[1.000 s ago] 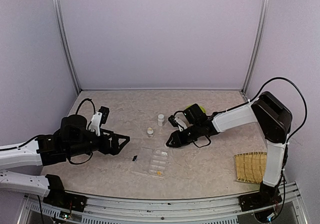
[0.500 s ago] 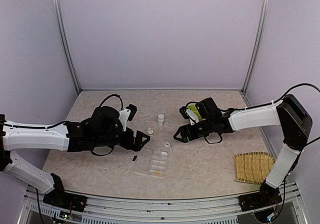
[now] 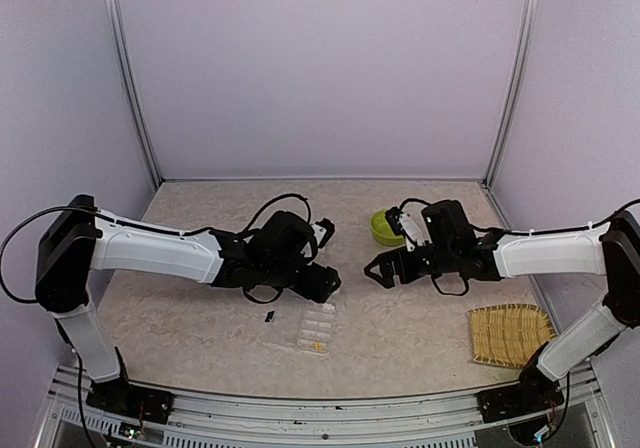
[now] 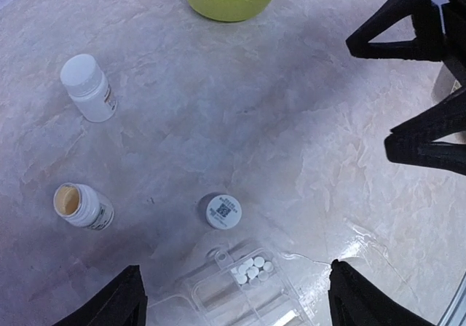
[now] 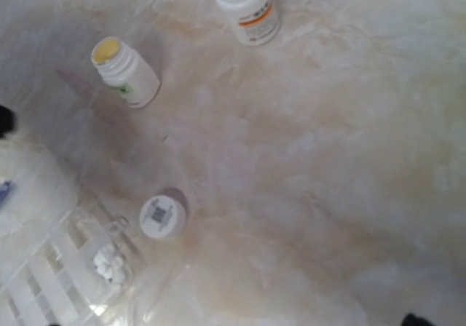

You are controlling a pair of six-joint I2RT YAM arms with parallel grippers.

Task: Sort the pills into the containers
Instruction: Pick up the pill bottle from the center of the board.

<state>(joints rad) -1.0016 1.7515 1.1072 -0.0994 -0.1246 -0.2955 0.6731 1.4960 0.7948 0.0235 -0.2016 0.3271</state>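
The clear pill box (image 3: 308, 328) lies flat, with yellowish pills (image 3: 318, 347) in one near compartment. White pills (image 4: 251, 269) fill a far compartment of the box (image 4: 240, 297). A small dark speck (image 3: 269, 316) lies on the table left of the box. My left gripper (image 3: 325, 282) hovers over the box's far end, open, with nothing between its fingertips (image 4: 120, 304). My right gripper (image 3: 378, 270) hangs open to the right, its spread fingers (image 4: 408, 28) empty. The right wrist view shows the box (image 5: 51, 282) at bottom left.
An open white bottle (image 4: 80, 204) with yellowish contents, a capped bottle (image 4: 87, 87) and a loose white cap (image 4: 223, 210) stand just beyond the box. The lime-green bowl (image 3: 385, 226) is behind the right gripper. A bamboo tray (image 3: 510, 333) lies at the near right.
My left arm has swung right and forward to the box's far end. My right gripper has opened and drawn back to the right, leaving the white cap on the table.
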